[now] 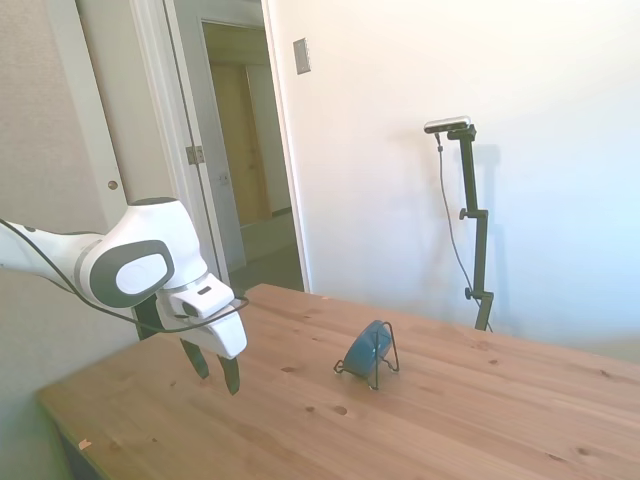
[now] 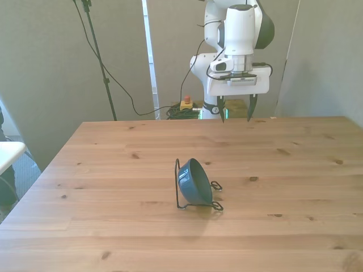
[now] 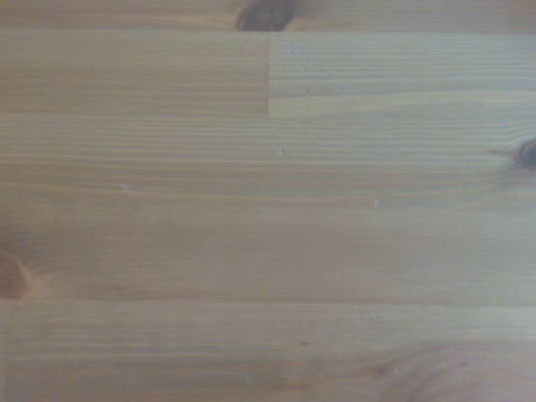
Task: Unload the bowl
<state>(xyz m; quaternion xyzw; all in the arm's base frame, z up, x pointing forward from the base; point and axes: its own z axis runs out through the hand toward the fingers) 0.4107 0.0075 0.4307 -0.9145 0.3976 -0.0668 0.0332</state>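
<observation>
From the side, the small round teal-blue bowl (image 1: 364, 351) stands tipped on its edge in a thin dark wire stand (image 1: 381, 359), near the middle of the pale wooden table (image 1: 450, 420). The white arm's two-finger gripper (image 1: 214, 371) hangs above the boards well apart from the bowl, on the side nearer the open doorway (image 1: 250, 150), its dark fingers (image 1: 232, 375) pointing down with a gap between them.

From the front, the bowl (image 2: 193, 182) leans against the upright loop of the wire stand (image 2: 180, 187), its darker inside turned toward the front view's right, the stand's feet resting on the table (image 2: 113, 170). The gripper (image 2: 236, 115) hovers beyond the bowl, over the table's far edge, jaws spread wide and holding nothing. A red-and-yellow button box (image 2: 186, 104) sits by the arm's base behind.

The wrist camera takes in only blurred wooden planks of the table (image 3: 268, 226) with a dark knot (image 3: 264, 14); the bowl is out of its patch
</observation>
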